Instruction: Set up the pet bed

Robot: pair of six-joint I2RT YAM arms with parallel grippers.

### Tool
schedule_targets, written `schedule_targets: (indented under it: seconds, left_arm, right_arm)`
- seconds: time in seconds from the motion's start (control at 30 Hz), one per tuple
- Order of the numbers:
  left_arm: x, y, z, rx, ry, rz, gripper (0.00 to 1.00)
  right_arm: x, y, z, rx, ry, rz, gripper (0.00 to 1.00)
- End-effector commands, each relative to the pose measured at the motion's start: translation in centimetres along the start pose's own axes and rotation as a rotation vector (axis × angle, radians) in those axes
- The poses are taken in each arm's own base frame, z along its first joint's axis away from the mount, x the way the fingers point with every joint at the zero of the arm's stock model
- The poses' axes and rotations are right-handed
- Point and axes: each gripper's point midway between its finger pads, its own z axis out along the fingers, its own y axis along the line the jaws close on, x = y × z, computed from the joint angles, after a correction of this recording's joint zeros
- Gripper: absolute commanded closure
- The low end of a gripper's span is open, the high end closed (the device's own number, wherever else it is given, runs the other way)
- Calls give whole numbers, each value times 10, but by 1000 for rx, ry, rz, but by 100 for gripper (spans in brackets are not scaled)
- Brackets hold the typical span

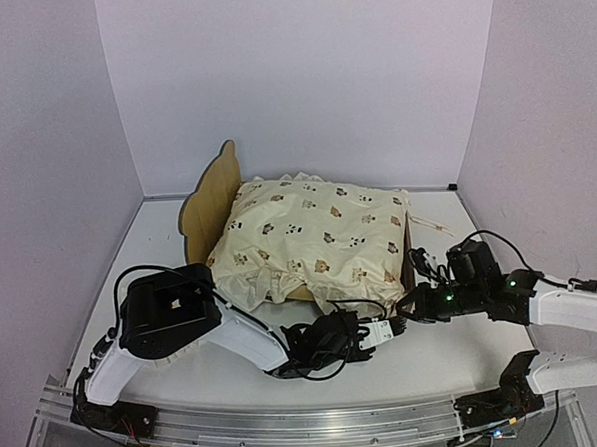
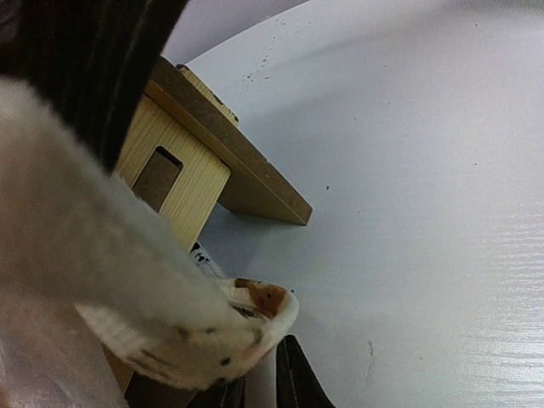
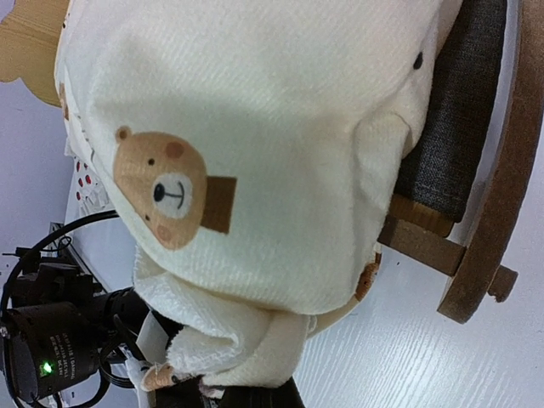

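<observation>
A pale plywood pet bed (image 1: 220,193) sits mid-table. Its long axis runs from the scalloped headboard at the far left to the foot at the near right. The bed is the only container here. It holds a cream bear-print quilt (image 1: 319,237) that covers almost all of it and spills over the near rail. In the right wrist view, the bed's dark grey fabric base (image 3: 459,127) shows beneath the quilt, and a scrap of red-dotted white fabric (image 3: 82,178) peeks out at the quilt's edge (likely a pillow, though too little shows to be sure).

Both arms reach to the foot end, their tips close together. The left gripper (image 1: 376,332) lies just off the near right corner, with its fingers closing on the quilt's hem corner. The right gripper (image 1: 411,306) is the nearer of the two to the foot rail, and it is clamped tight on bunched quilt edge. From both grippers the bed stretches away toward the far left, so spreading the quilt likely means pulling along that axis.
</observation>
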Motion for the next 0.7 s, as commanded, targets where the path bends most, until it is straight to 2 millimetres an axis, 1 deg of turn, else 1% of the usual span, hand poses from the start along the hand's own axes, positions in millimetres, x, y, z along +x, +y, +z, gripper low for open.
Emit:
schedule_targets:
  seconds: [0.0, 0.2, 0.23, 0.3, 0.33, 0.43, 0.5, 0.67]
  left_arm:
    - [-24, 16, 7, -49, -73, -7, 86]
    - [-24, 14, 12, -40, -75, 8, 88]
    - [-24, 13, 13, -37, -73, 17, 90]
    - [-25, 14, 15, -37, -73, 28, 98]
    - [-26, 14, 14, -38, -74, 30, 100]
    - [-27, 17, 12, -41, -74, 25, 100]
    - [-22, 17, 9, -38, -58, 22, 100]
    - [-11, 24, 1, -30, 5, -8, 100]
  right_arm:
    - [-15, 13, -4, -23, -32, -6, 100]
    - [-16, 14, -4, -24, -30, -6, 100]
    - [-16, 14, -4, -23, -30, -7, 100]
    - [-17, 15, -4, -22, -30, -7, 100]
    - [-17, 14, -4, -19, -32, -7, 100]
    - [-18, 12, -5, -8, -41, -11, 100]
    - [-19, 9, -7, 14, -47, -17, 100]
    - [-21, -8, -15, 123, -64, -57, 100]
